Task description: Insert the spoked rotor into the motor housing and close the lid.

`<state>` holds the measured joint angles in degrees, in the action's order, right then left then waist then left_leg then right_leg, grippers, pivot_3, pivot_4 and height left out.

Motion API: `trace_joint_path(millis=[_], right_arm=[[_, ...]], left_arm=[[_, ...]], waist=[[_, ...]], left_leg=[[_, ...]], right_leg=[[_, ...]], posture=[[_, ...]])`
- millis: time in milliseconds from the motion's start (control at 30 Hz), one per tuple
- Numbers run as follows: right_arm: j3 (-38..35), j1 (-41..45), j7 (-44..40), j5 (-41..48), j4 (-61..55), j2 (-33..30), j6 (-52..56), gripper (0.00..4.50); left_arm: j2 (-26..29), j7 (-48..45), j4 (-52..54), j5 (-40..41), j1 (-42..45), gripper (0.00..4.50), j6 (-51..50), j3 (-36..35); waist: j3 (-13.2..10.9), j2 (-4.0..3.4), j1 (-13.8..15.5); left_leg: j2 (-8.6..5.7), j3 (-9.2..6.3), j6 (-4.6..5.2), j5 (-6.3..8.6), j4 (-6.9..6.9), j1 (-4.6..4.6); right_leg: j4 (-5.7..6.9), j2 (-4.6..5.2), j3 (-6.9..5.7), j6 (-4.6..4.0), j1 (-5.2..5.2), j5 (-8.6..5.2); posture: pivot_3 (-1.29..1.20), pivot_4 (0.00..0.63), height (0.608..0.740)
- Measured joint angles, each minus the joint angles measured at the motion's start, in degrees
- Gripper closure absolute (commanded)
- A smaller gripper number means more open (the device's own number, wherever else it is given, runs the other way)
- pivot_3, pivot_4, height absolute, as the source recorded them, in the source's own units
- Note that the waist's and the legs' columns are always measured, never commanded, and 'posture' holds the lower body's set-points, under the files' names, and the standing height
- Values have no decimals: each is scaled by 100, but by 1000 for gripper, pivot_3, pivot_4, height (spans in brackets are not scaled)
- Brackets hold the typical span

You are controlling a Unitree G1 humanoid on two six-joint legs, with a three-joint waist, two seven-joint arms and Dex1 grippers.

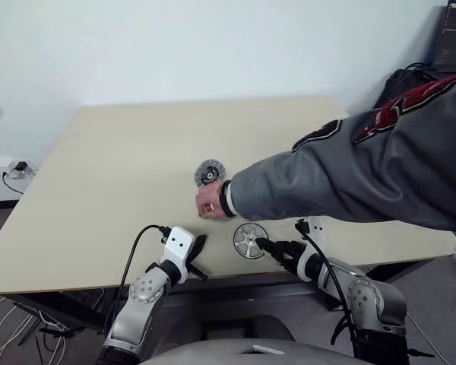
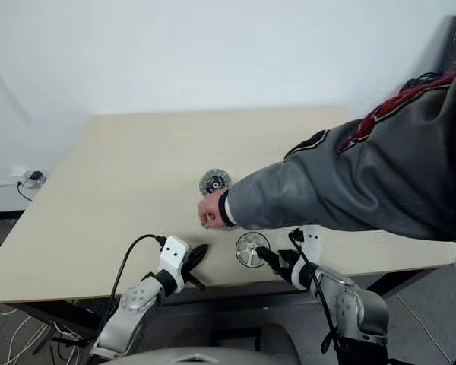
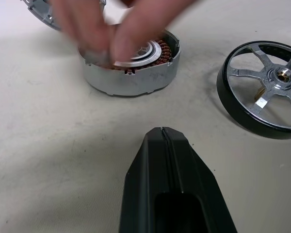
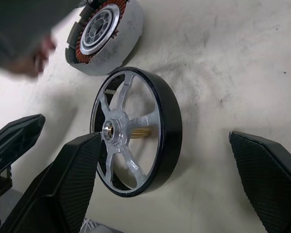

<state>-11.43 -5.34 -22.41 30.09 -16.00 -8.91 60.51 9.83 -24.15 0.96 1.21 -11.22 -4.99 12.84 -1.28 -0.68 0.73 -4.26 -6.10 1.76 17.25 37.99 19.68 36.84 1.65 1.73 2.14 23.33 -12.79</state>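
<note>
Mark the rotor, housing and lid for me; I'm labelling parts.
rotor (image 4: 117,130): right wrist view, on its hub.
housing (image 3: 150,77): left wrist view, on its side wall.
lid (image 1: 210,172): left eye view, on its dark centre.

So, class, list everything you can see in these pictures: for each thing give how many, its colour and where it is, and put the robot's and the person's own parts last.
spoked rotor: one, silver spokes with a black rim, flat near the table's front edge, just ahead of the right gripper.
motor housing: one, silver with copper-orange windings, under the person's hand.
lid: one, silver-grey with dark centre, beyond the hand.
table: one, pale beige.
wall socket: one, white, low on the wall at left.
left gripper: black, shut, over the front edge.
right gripper: black, open, astride the rotor.
person's hand: one, grey sleeve, on the housing.
</note>
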Motion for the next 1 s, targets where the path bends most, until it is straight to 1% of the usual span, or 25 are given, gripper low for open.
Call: trace_joint_path(millis=[633,867,1000], right_arm=[[35,0,25,23,28,-189,-183,30],[40,10,128,-101,-14,-260,-811,30],[271,134,128,-330,-123,-492,-1189,30]], left_arm=[[-7,-18,0,5,50,4500,6,-1],[-9,-24,-2,10,53,4500,30,-1],[-10,-27,-28,10,64,4500,43,-3]], waist=[[0,0,1],[-1,0,0],[-2,-1,-2]], left_leg=[[0,1,0,0,0,1],[0,2,0,0,0,2],[0,5,0,0,0,2]], right_leg=[[0,0,0,0,-1,0],[0,0,1,0,-2,0],[1,-1,2,1,-4,0]], posture=[[0,0,740],[0,0,740],[0,0,740]])
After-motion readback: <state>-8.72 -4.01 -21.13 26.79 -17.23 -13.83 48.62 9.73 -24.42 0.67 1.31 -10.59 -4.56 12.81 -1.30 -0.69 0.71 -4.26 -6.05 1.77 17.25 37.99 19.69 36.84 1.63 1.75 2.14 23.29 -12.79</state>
